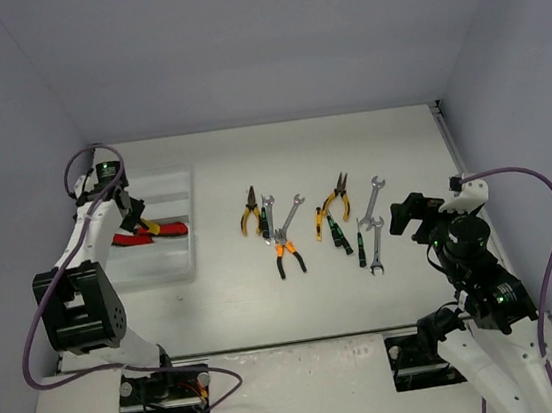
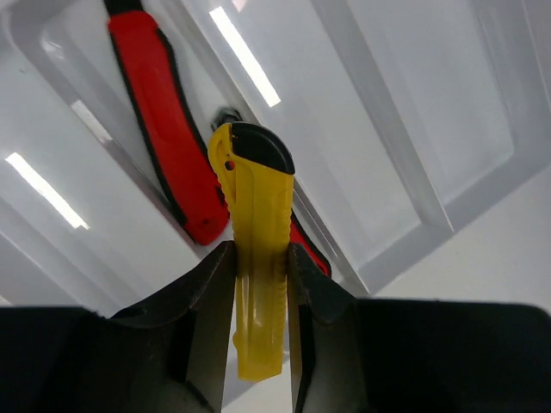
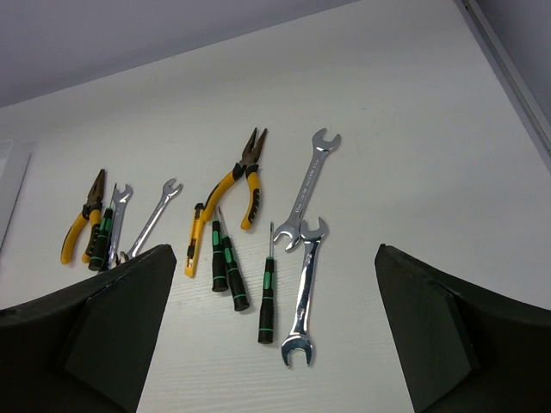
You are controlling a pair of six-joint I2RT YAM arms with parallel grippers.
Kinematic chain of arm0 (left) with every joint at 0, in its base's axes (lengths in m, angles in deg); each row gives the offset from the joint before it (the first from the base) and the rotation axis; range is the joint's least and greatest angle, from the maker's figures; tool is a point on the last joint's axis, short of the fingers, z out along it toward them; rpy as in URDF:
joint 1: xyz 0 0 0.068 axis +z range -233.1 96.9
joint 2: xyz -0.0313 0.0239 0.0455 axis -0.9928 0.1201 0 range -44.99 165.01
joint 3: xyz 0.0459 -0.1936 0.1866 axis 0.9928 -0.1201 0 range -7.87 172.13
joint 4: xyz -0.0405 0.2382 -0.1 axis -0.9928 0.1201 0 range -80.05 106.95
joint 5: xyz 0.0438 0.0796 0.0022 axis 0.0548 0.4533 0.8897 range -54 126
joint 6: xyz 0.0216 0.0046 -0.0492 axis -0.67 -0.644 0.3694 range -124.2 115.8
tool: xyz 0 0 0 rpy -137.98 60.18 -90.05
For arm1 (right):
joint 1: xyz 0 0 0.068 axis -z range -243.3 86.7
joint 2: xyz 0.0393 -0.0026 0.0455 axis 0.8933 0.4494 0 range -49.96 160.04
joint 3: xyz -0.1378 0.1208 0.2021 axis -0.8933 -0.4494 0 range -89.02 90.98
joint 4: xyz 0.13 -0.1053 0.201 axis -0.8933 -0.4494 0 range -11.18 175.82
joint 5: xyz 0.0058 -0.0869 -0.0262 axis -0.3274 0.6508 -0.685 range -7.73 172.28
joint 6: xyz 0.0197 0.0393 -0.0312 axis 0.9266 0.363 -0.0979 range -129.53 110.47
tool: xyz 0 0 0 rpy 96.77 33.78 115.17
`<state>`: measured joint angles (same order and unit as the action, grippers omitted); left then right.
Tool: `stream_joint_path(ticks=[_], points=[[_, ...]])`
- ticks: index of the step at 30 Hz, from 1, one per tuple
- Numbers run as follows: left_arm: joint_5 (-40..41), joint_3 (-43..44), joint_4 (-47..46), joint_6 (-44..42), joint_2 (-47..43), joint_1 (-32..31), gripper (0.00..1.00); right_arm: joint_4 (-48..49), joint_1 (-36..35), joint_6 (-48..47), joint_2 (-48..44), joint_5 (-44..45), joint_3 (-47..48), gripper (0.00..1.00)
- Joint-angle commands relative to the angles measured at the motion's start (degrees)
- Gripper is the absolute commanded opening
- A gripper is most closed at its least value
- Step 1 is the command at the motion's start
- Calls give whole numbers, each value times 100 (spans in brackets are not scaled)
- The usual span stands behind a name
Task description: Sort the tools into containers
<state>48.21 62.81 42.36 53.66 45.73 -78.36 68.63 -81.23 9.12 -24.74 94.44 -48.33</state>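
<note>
Left gripper (image 2: 258, 262) clamps yellow cutter (image 2: 256, 194) over red-handled tool (image 2: 168, 129) in tray (image 2: 465, 95); right gripper (image 3: 274, 258) gapes.

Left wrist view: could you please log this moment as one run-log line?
left hand shut on yellow cutter | cutter over tray, above red cutter | right hand open, empty | loose tools on table

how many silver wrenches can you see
4 wrenches on the table: one beside the left pliers, one right of it, one far right, one nearer the arms. Part of the tray is covered, so more may be hidden.
</note>
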Motion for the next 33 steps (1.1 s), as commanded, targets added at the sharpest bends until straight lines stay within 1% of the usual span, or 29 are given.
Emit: stream_joint_path(ticks=[1,5,9,10,11,18,24,26,29,31,32,33], points=[[-180,201,-487,429,-84,492,6,322,-82,45,21,5,9,100],[-360,244,-481,674,297,721,7,322,-96,50,44,14,1,100],[-386,288,-438,876,578,792,14,322,-105,42,53,14,1,100],[-369,305,-437,928,613,801,14,322,-114,42,53,23,-8,100],[-352,306,-344,1022,631,809,18,322,-114,42,53,23,0,100],[-39,123,-189,1227,346,808,29,322,-131,34,89,32,1,100],[-16,156,-122,1118,201,811,49,322,-138,33,88,30,1,100],[-78,174,-95,1053,184,818,52,322,-140,33,79,32,1,100],[-95,231,-109,802,29,675,53,322,-149,39,62,55,1,100],[-20,349,-110,266,-102,428,53,322,-149,33,55,69,1,100],[37,451,-104,45,-153,185,53,322,-149,36,61,80,1,100],[105,594,-104,-223,-221,-247,53,322,-149,48,62,98,1,100]])
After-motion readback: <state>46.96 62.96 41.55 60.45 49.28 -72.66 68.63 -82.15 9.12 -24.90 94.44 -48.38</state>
